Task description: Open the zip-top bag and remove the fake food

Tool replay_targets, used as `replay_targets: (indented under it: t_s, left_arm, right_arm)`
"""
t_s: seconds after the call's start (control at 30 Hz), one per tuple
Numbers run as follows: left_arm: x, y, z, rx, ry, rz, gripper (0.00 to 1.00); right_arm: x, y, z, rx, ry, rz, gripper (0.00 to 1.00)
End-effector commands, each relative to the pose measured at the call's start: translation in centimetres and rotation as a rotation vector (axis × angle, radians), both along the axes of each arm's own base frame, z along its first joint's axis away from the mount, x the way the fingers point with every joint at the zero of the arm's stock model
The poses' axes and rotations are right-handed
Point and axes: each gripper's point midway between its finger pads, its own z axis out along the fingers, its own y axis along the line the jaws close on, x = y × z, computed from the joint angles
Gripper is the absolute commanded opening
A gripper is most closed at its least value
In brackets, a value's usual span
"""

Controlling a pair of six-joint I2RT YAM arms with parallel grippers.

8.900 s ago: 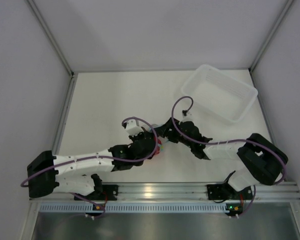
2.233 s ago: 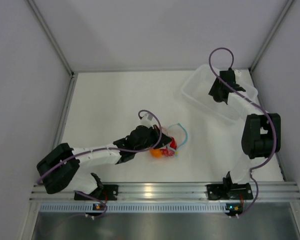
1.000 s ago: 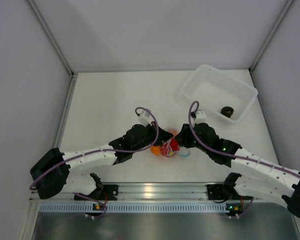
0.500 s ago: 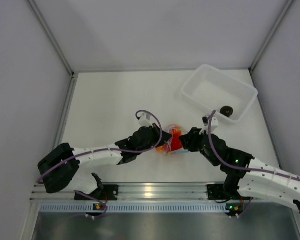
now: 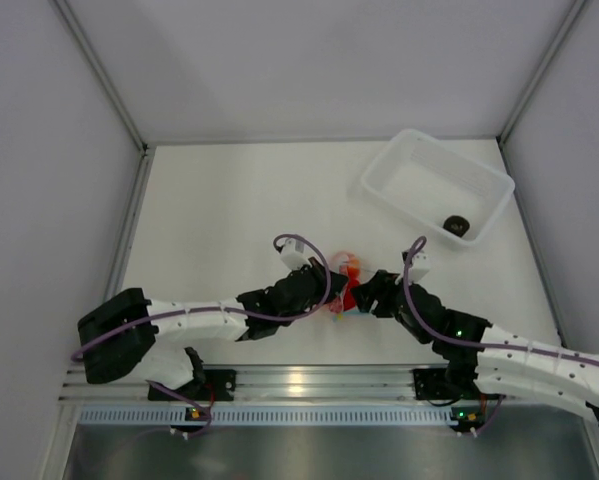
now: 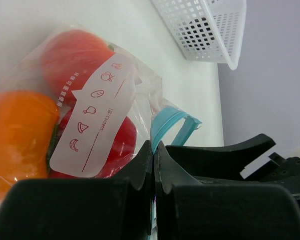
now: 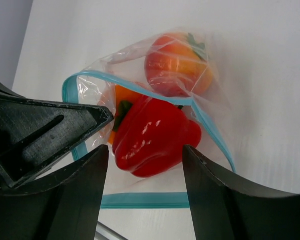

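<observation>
1. Top view: the likely step is taking the next piece out of the bag [image 5: 347,282]. The bag lies front-centre on the table [image 5: 219,200], between the left gripper [image 5: 326,292] and the right gripper [image 5: 363,297], both right at it. The tray [image 5: 399,170] is well apart at back right and holds one dark piece [image 5: 456,224]. Red and orange show inside the bag. The jaws are too small to read here.
2. Left wrist: the left jaws are pressed together, seemingly pinching bag film beside the blue zip strip [image 6: 172,127]. That pinch should hold firm so the bag does not drag along. The bag holds the pepper [image 6: 117,145], an orange fruit [image 6: 14,135] and a redder fruit [image 6: 72,60].
3. Right wrist: the right jaws are spread wide and hold nothing. The pepper sits at the open mouth, in line between them, with the strip looped round it. One fruit lies deeper in and another is half hidden behind the pepper. Best to go in through the mouth, close on the pepper body and not on film or strip, then pull straight out. The crinkly plastic may snag.
</observation>
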Motion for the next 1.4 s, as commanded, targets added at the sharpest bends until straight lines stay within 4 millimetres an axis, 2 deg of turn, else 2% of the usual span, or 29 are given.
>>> replay_targets:
  t_s: [0.0,0.03,0.07,0.17,0.33,0.53,0.63,0.73,0.83,0.87,1.03,1.13,1.3,1.37]
  left_arm:
    - [0.8,0.1,2.3,-0.079,-0.029,0.060,0.00]
    - [0.8,0.1,2.1,-0.076,-0.024,0.060,0.00]
    - [0.8,0.1,2.0,-0.075,-0.023,0.058,0.00]
    - [0.7,0.0,1.8,-0.064,-0.025,0.053,0.00]
    - [0.6,-0.2,1.3,-0.061,-0.010,0.044,0.00]
    - [0.4,-0.4,0.8,-0.068,0.012,0.038,0.00]
    - [0.4,-0.1,0.6,-0.066,0.013,0.048,0.00]
    - [0.4,-0.1,0.9,-0.078,0.016,0.051,0.00]
    - [0.3,-0.5,1.1,-0.090,0.024,0.042,0.00]
    - [0.3,-0.6,1.2,-0.092,0.024,0.039,0.00]
    - [-0.2,-0.9,1.0,-0.096,0.035,0.026,0.00]
    - [-0.3,-0.9,1.1,-0.103,0.040,0.022,0.00]
    - [-0.6,-0.9,1.3,-0.115,0.045,0.014,0.00]
    - [-0.8,-0.7,1.3,-0.115,0.044,0.014,0.00]
  right_arm:
    - [0.7,2.9,3.2,0.195,-0.032,0.019,0.62]
    - [0.8,3.2,3.4,0.198,-0.024,0.019,0.62]
    - [1.1,3.4,2.3,0.176,0.009,0.024,0.63]
    - [1.9,3.6,0.8,0.209,0.075,-0.009,0.65]
    - [2.3,4.0,-0.1,0.272,0.107,-0.041,0.69]
    - [2.4,4.2,-2.8,0.259,0.182,-0.079,0.69]
    - [2.4,3.9,-3.6,0.286,0.188,-0.100,0.68]
    - [2.7,4.4,-4.1,0.268,0.193,-0.095,0.68]
    - [3.3,4.8,-4.4,0.231,0.203,-0.108,0.74]
    - [3.5,4.8,-5.2,0.212,0.216,-0.119,0.76]
    - [4.7,5.1,-6.0,0.182,0.234,-0.150,0.81]
    - [5.1,5.2,-8.0,0.166,0.282,-0.165,0.86]
    - [6.3,4.2,-10.1,0.146,0.314,-0.219,0.87]
    - [7.2,2.7,-10.7,0.090,0.295,-0.265,0.86]
